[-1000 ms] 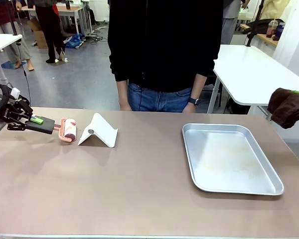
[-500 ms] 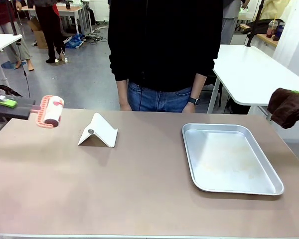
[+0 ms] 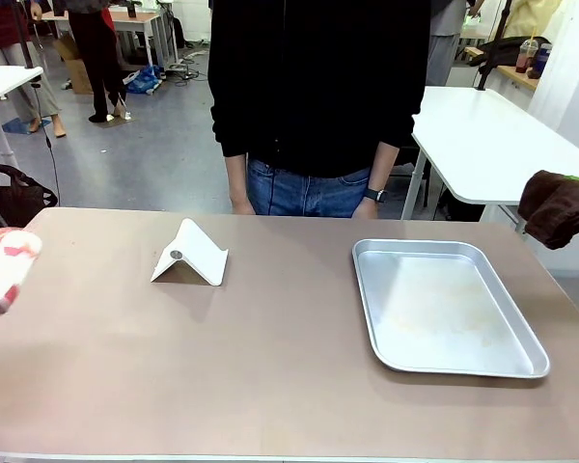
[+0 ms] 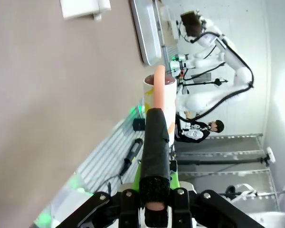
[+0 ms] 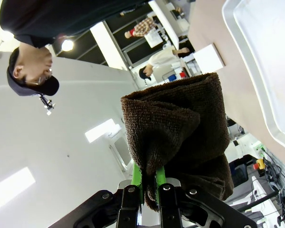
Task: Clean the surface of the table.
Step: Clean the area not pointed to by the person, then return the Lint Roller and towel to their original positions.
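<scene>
The tan table [image 3: 270,357] spreads across the front view. A pink-and-white lint roller [image 3: 5,267] hangs blurred at its far left edge, off the surface. In the left wrist view my left gripper [image 4: 154,190] is shut on the roller's black handle [image 4: 155,147], and the roller head [image 4: 160,95] points away, above the table [image 4: 47,104]. My right gripper [image 5: 149,183] is shut on a folded dark brown cloth [image 5: 180,137]. That cloth [image 3: 557,204] hangs in the air beyond the table's right end.
A white folded stand [image 3: 190,254] sits at the back left of the table. A shiny metal tray [image 3: 444,307] lies on the right half, with nothing in it. A person in a black top stands at the far edge, hands down.
The roller rose from the table beside the white stand and swung left and nearer the camera. My left gripper has left the front view. The cloth on the right has not moved.
</scene>
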